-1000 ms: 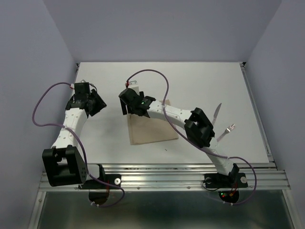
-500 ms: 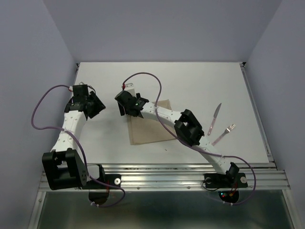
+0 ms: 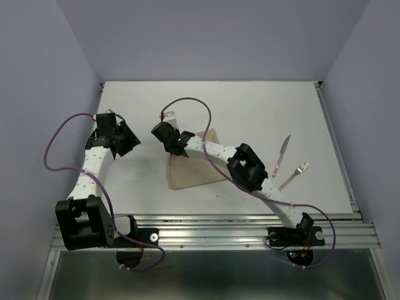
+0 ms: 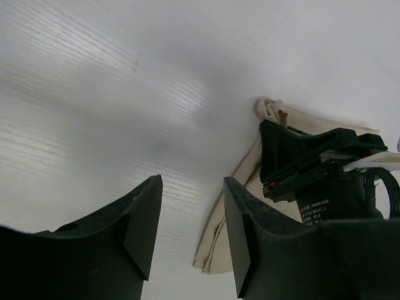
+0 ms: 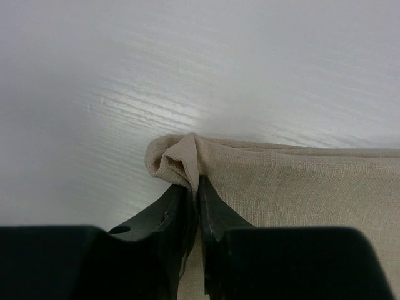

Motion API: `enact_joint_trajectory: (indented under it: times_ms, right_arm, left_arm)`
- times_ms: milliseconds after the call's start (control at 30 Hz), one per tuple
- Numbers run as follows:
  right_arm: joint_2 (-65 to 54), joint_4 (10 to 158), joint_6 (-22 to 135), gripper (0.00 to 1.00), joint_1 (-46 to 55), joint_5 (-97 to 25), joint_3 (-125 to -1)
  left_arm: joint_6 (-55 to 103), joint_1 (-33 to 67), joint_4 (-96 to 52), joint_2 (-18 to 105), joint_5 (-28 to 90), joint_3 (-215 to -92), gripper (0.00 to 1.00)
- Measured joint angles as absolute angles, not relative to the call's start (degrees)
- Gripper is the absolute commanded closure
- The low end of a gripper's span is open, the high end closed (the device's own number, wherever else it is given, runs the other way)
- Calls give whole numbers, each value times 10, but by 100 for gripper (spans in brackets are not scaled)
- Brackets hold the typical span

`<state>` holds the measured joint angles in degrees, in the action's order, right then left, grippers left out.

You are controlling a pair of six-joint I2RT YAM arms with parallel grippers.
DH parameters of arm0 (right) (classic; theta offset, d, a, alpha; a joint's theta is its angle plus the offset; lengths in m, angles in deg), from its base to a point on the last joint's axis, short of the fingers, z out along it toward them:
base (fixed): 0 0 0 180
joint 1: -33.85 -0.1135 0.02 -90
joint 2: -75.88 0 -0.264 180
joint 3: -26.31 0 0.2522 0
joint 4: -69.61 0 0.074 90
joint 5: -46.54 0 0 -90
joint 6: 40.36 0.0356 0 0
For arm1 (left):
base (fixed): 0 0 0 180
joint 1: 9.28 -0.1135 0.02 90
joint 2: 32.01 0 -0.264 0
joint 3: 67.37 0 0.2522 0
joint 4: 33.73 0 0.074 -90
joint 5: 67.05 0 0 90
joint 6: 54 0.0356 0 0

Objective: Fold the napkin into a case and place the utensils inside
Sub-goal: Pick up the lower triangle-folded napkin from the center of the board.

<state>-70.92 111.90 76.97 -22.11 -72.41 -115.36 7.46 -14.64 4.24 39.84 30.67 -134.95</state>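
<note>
The beige napkin (image 3: 195,172) lies folded flat in the middle of the table. My right gripper (image 3: 167,139) is at its far left corner, jaws shut on a pinched-up bunch of cloth (image 5: 181,159); the right gripper (image 5: 194,190) shows the fold squeezed between its fingers. My left gripper (image 3: 128,141) hovers to the left of the napkin, open and holding nothing; in its own view the left gripper (image 4: 191,206) looks toward the napkin's edge (image 4: 215,240) and the right gripper (image 4: 300,156). The utensils, a knife (image 3: 282,154) and a fork (image 3: 295,175), lie to the right, apart from the cloth.
A metal rail (image 3: 212,228) runs along the table's near edge. Purple-grey walls close in the left, far and right sides. The right arm's links (image 3: 247,167) stretch over the napkin's right part.
The right gripper's jaws have closed on the napkin's far left corner, and the cloth there has bunched up. The left gripper has barely shifted.
</note>
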Motion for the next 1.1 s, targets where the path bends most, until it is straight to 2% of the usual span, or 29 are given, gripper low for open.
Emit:
enact_joint_trajectory:
  times_ms: [33,67,233,367,433,700,1100]
  right_arm:
    - [-703,1110,768,94,-221,-717,-1142]
    - [-694,1095,769,99,-221,-706,-1123]
    - [-650,1054,773,99,-220,-638,-1051]
    - [-606,1011,781,99,-214,-571,-970]
    - [-586,991,784,99,-211,-541,-936]
    - [-535,932,797,99,-196,-464,-842]
    - [-527,892,806,99,-191,-417,-814]
  left_arm:
    - [75,-146,40,398,309,-1348,45]
    - [75,-146,34,398,314,-1344,40]
    - [82,-146,12,401,356,-1325,27]
    - [82,-146,-14,410,399,-1312,6]
    - [76,-146,-28,420,421,-1303,1]
    - [41,-146,-91,478,504,-1263,1]
    - [-33,-143,-200,541,573,-1220,3]
